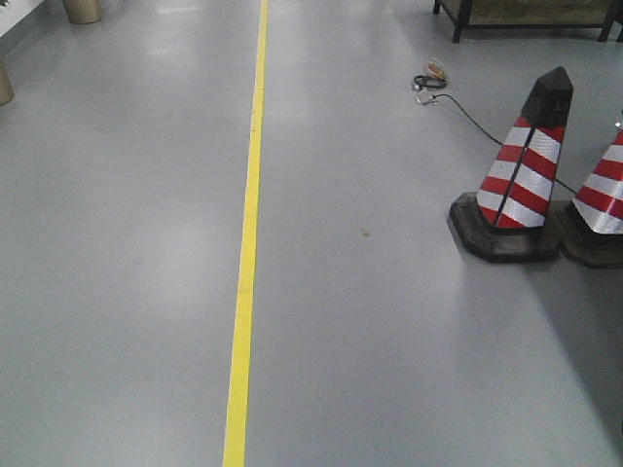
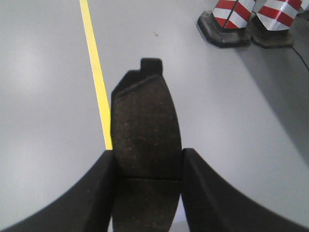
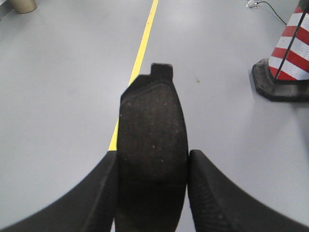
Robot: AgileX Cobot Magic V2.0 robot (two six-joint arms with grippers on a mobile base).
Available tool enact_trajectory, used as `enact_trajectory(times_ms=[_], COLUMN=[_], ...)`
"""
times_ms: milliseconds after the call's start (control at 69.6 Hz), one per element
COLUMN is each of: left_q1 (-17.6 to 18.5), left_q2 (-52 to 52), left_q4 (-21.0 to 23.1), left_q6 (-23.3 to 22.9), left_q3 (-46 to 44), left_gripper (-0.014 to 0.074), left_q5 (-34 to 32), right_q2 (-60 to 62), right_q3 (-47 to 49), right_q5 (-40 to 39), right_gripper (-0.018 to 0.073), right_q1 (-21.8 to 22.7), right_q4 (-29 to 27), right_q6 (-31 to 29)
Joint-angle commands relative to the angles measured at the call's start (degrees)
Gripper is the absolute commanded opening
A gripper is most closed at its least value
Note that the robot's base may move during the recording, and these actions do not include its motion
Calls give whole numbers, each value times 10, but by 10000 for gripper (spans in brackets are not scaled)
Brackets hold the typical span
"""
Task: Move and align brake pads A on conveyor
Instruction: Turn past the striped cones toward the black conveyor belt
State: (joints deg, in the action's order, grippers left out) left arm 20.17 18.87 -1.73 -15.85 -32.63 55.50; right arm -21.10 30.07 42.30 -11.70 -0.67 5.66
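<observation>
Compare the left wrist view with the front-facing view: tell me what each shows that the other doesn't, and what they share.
Only the left wrist view shows the left gripper shut on a brake pad, friction face toward the camera, centre groove visible. Only the front-facing view shows a coiled cable on the floor and a dark furniture frame. Both show the grey floor, the yellow line and two red-and-white cones. Neither shows the conveyor.
</observation>
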Motion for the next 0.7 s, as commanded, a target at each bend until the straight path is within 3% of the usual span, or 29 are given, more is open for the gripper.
enact_trajectory(times_ms=[0,689], left_q1=[-1,-1], left_q2=[7,7], left_q4=[0,0], left_q6=[-4,-4], left_q3=[-16,-16], left_gripper=[-6,-6], left_q5=[-50,-50], right_q2=[-5,-5], right_q3=[17,17], right_q5=[-52,-52], right_gripper=[15,15], right_q1=[2,2], right_q4=[4,4], right_q6=[-4,-4])
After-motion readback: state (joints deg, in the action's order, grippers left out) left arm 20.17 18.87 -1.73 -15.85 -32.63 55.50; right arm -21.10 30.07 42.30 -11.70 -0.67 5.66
